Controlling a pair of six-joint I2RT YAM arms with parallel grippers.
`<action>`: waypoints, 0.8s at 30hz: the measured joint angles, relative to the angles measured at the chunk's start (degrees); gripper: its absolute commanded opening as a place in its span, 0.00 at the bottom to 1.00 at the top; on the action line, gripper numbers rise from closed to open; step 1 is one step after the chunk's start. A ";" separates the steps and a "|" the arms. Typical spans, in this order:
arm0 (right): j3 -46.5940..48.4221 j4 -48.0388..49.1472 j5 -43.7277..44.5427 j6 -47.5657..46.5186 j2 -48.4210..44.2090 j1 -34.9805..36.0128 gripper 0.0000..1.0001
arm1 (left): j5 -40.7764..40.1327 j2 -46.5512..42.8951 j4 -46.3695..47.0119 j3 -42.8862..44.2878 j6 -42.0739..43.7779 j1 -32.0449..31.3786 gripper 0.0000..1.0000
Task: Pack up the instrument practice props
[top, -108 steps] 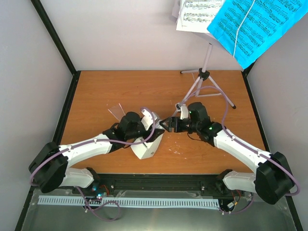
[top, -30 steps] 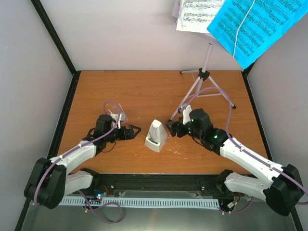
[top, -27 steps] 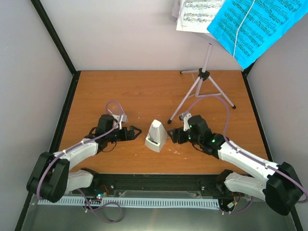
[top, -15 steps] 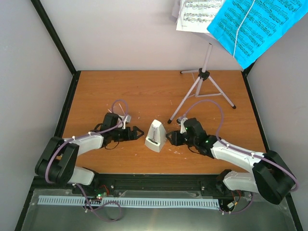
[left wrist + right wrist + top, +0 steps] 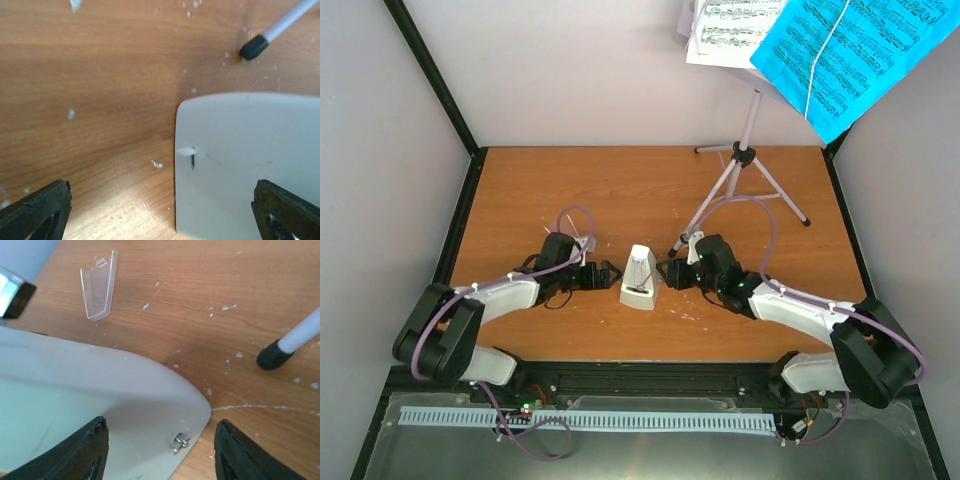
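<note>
Standing upright near the middle of the wooden table (image 5: 570, 190) is one white metronome (image 5: 640, 278). One clear cover (image 5: 100, 287) is lying flat on the wood apart from it, at 11 o'clock in the right wrist view. From overhead the left arm is hiding most of the cover. One lilac music stand (image 5: 745, 155) is standing on three legs at 1 o'clock from the metronome. It is carrying white sheets (image 5: 725, 30) and one blue sheet (image 5: 850, 55). Both are running off the top edge of the overhead view, so the white ones cannot be counted, and the paper is covering the tray.

Two arms are reaching in low over the table, one from each side. The left gripper (image 5: 610, 275) is sitting at 9 o'clock from the metronome, spread wide and gripping nothing. In its wrist view the metronome's white side is filling the right half of the gap between the fingers (image 5: 35, 210), with no contact showing. The right gripper (image 5: 667, 272) is sitting at 3 o'clock, only about half open and also holding nothing. In its own view the metronome's rounded base is lying between its fingers (image 5: 80, 455), and one black rubber foot (image 5: 274, 355) of the stand is resting on the wood at 3 o'clock.
</note>
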 measured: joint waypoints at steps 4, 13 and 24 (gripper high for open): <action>0.02 -1.86 2.99 -2.29 -4.28 -0.11 0.74 | -4.24 -6.21 -1.86 0.20 -0.83 -0.02 1.00; 1.33 -4.09 7.34 -8.20 -16.17 -1.31 1.00 | -7.54 -17.90 -13.97 18.53 1.60 5.33 1.00; 1.60 10.82 -12.26 -24.59 -18.23 -1.38 1.00 | 18.64 -3.41 -21.70 41.70 11.17 7.15 0.99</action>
